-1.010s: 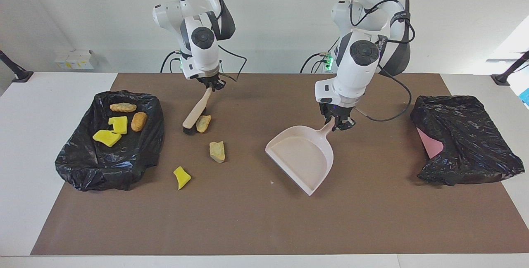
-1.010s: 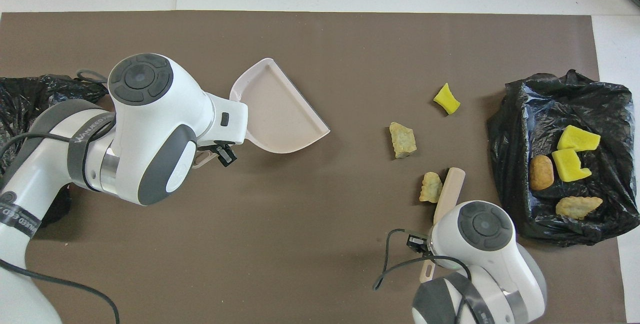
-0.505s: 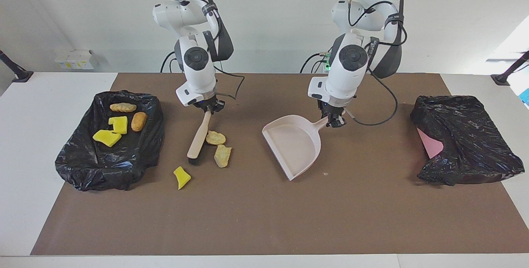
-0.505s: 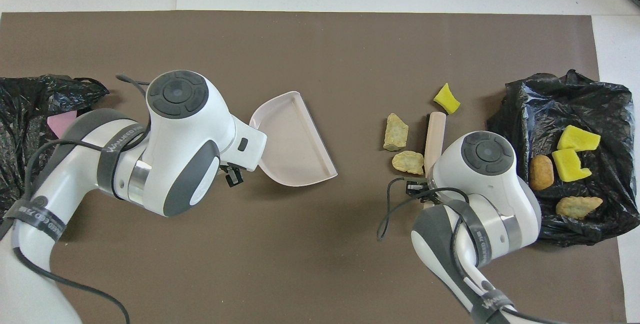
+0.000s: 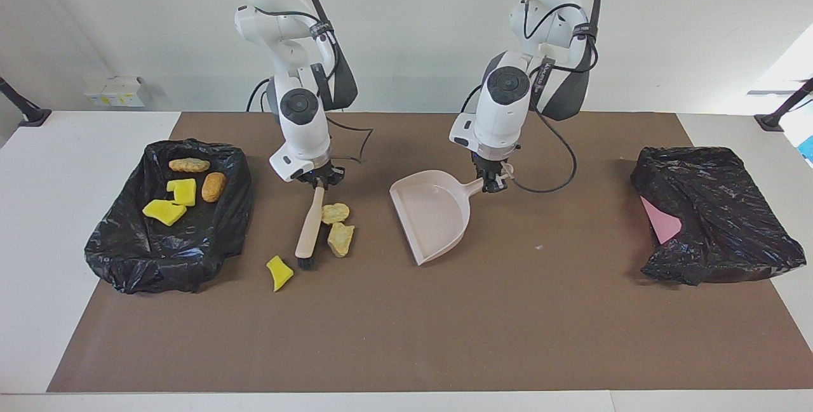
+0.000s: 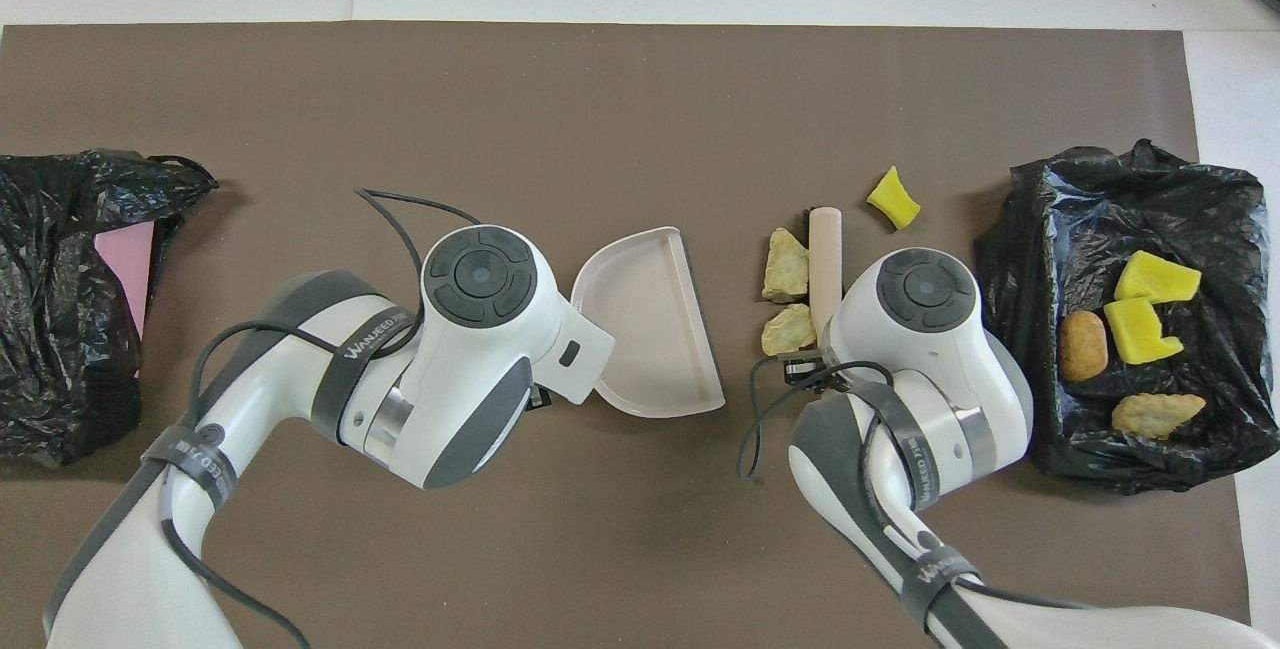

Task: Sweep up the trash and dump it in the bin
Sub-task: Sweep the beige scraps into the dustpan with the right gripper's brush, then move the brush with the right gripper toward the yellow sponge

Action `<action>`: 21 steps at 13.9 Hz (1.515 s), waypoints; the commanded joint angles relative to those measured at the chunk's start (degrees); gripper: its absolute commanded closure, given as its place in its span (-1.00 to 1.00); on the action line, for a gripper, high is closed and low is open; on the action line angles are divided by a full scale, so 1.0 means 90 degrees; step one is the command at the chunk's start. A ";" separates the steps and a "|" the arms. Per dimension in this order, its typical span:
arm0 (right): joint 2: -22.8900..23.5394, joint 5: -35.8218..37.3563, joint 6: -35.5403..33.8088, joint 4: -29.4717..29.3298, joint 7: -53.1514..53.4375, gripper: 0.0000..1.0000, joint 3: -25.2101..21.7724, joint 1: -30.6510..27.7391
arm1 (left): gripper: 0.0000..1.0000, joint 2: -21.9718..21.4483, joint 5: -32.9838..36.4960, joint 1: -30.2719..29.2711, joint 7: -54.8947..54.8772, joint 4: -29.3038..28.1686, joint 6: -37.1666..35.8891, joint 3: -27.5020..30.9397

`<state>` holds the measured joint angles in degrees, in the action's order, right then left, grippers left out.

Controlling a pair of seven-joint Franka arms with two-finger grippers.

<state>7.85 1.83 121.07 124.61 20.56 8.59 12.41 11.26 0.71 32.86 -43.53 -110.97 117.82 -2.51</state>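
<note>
Your dustpan (image 6: pixel 655 329) lies mid-mat, its open edge facing two tan chunks (image 6: pixel 787 264) touching the brush (image 6: pixel 826 254). One yellow bit (image 6: pixel 893 198) sits apart from them. The bag (image 6: pixel 1040 229) at the right arm's edge holds four scraps (image 6: pixel 1156 278).

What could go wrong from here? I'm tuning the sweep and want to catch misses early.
The yellow scrap lies on the brush's side away from the dustpan, so the stroke may leave it. The two tan chunks still have bare mat to cross and could roll past the dustpan's mouth.
</note>
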 commanded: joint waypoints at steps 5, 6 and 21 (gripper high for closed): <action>-0.0208 -0.1179 -0.0726 -0.0289 0.0799 1.00 0.0061 0.1432 | 1.00 -0.0177 0.0097 0.0284 0.0520 -0.0590 0.0678 0.0073; -0.0208 -0.1179 -0.1191 -0.0629 0.0811 1.00 0.0052 0.1424 | 1.00 -0.0177 0.0107 0.0226 0.0385 -0.0600 0.0678 0.0073; 0.0836 0.2247 -0.2095 -0.2380 -0.1269 1.00 -0.0007 -0.0987 | 1.00 -0.0168 0.0088 0.0098 0.0442 -0.0629 0.0815 0.0083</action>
<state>14.00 19.51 101.53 104.62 10.46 7.79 5.22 11.02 0.82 33.53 -42.04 -114.82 124.04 -2.01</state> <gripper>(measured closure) 0.740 0.687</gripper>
